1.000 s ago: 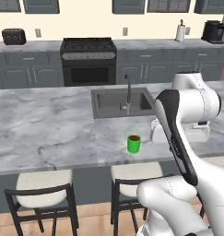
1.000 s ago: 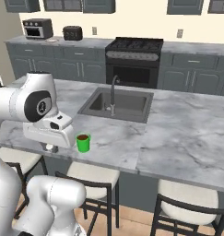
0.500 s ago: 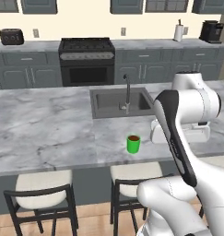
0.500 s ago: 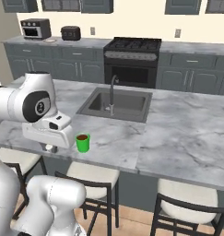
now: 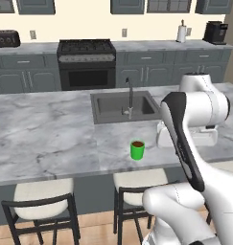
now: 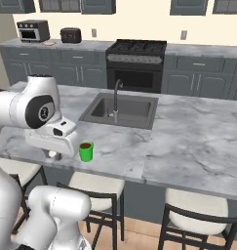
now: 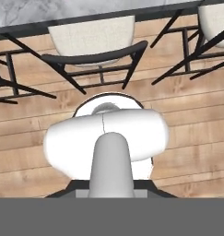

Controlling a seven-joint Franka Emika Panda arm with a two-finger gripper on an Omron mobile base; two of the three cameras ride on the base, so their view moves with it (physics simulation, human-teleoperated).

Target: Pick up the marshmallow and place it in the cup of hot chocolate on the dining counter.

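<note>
The cup of hot chocolate (image 5: 137, 150) (image 6: 86, 152) is a small green mug with dark liquid. It stands upright near the front edge of the dining counter (image 5: 51, 134) (image 6: 198, 141), in front of the sink. My gripper (image 6: 54, 155) hangs low over the counter's front edge, just left of the cup in the right base view; its white hand (image 5: 204, 136) is right of the cup in the left base view. Its fingers are mostly hidden under the hand, so I cannot tell how the jaws stand. The marshmallow is just visible between the fingers under the hand.
A dark sink (image 5: 122, 107) with a faucet (image 5: 130, 98) lies behind the cup. Cream-seated black stools (image 5: 41, 194) (image 6: 90, 185) (image 7: 92, 37) stand along the counter's front over a wooden floor. A stove and grey cabinets line the back wall.
The whole picture has shifted very slightly, so the camera has moved a little. The arm keeps its pose and the cup stays put.
</note>
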